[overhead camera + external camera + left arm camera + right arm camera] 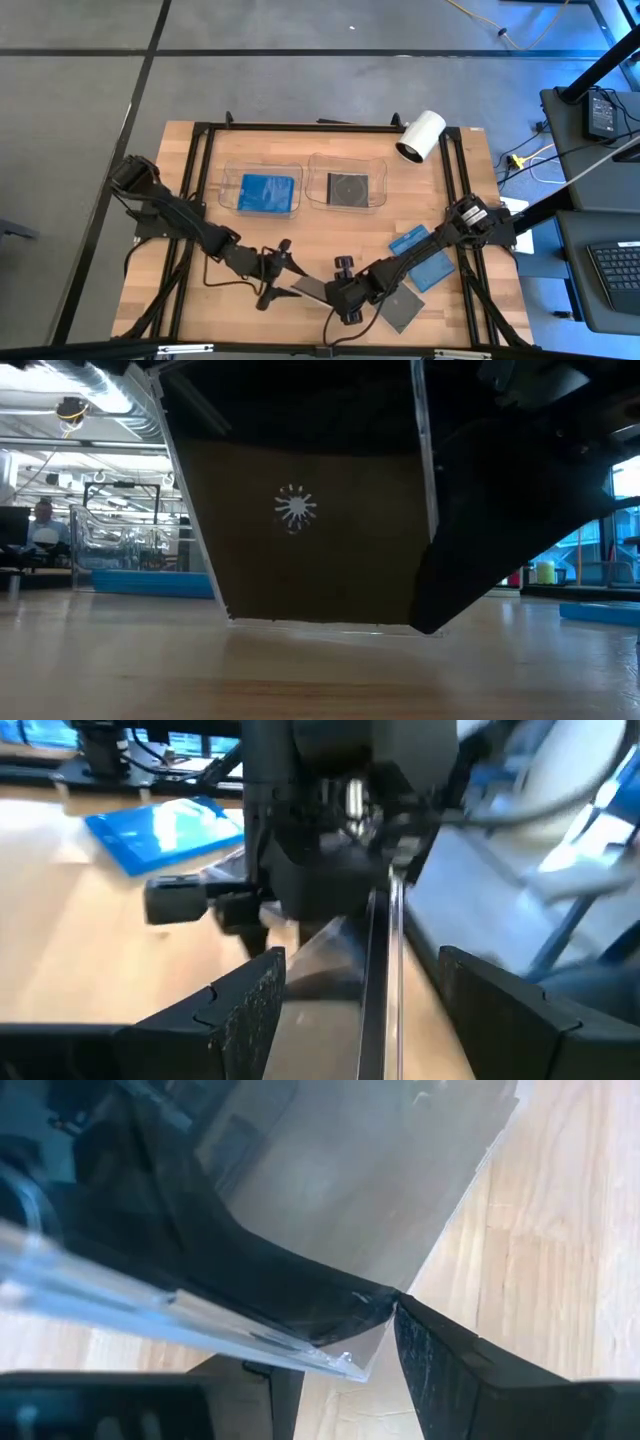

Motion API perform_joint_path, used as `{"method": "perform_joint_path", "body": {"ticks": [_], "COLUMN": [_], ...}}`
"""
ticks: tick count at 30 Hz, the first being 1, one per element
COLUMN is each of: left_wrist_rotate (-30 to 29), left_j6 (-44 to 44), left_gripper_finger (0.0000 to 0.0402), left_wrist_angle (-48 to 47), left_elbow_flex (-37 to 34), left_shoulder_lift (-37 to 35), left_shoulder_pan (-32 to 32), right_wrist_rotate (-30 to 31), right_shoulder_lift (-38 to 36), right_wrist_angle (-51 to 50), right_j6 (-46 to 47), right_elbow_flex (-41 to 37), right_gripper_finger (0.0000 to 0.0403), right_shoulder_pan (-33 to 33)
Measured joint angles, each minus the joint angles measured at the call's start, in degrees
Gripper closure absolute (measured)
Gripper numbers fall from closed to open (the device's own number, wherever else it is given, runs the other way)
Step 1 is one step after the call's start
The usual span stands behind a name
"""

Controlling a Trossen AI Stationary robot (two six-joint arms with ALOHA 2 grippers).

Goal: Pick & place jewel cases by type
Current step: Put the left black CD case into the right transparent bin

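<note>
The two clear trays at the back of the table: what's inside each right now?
The left tray holds a blue jewel case; the right tray holds a dark jewel case. Whether more cases lie stacked beneath either one cannot be seen from above.

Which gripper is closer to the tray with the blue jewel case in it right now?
Left. The left gripper sits open just in front of the tray with the blue jewel case. The right gripper is farther off toward the table's near edge, shut on a dark jewel case.

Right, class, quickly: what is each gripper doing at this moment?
Left gripper: open, holding nothing, facing the right gripper.
Right gripper: shut on a dark jewel case, tilted up off the table.
</note>
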Motion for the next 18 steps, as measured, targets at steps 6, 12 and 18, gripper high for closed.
{"method": "perform_joint_path", "body": {"ticks": [6, 12, 18], "left_wrist_rotate": [-5.32, -11.81, -12.08], "left_j6": [10.16, 14.25, 13.71], "left_gripper_finger": [0.0146, 0.0146, 0.0156], "left_wrist_angle": [-9.54, -17.16, -17.11], "left_elbow_flex": [0.02, 0.02, 0.02], "left_shoulder_lift": [-4.46, -5.13, -4.74], "left_shoulder_pan": [-3.5, -5.65, -5.52], "right_wrist_rotate": [-0.01, 0.0, 0.01], "right_shoulder_lift": [0.0, 0.0, 0.0], "right_wrist_angle": [-0.04, -0.04, -0.23], "right_j6": [0.13, 0.45, 1.22], "right_elbow_flex": [-0.01, -0.03, -0.03], "right_gripper_finger": [0.0253, 0.0253, 0.0253], "right_shoulder_pan": [-0.55, -0.74, -0.72]}}
